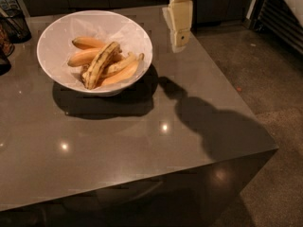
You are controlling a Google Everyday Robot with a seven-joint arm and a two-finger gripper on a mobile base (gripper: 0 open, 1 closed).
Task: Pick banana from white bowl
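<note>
The white bowl [137, 41] stands on the grey table at the back left. Several bananas lie in it. The banana [101, 64], dull yellow with dark streaks, lies on top, running from upper right to lower left. Smooth orange-yellow bananas [85, 43] lie beside and under it. My cream-coloured gripper [178, 39] hangs from above, just right of the bowl's right rim and above table level, apart from the bowl. It holds nothing.
The grey table [142, 141] has its right edge and front corner near the gripper's shadow. A dark wire basket [14, 20] stands at the back left edge. Bare floor [265, 70] lies to the right.
</note>
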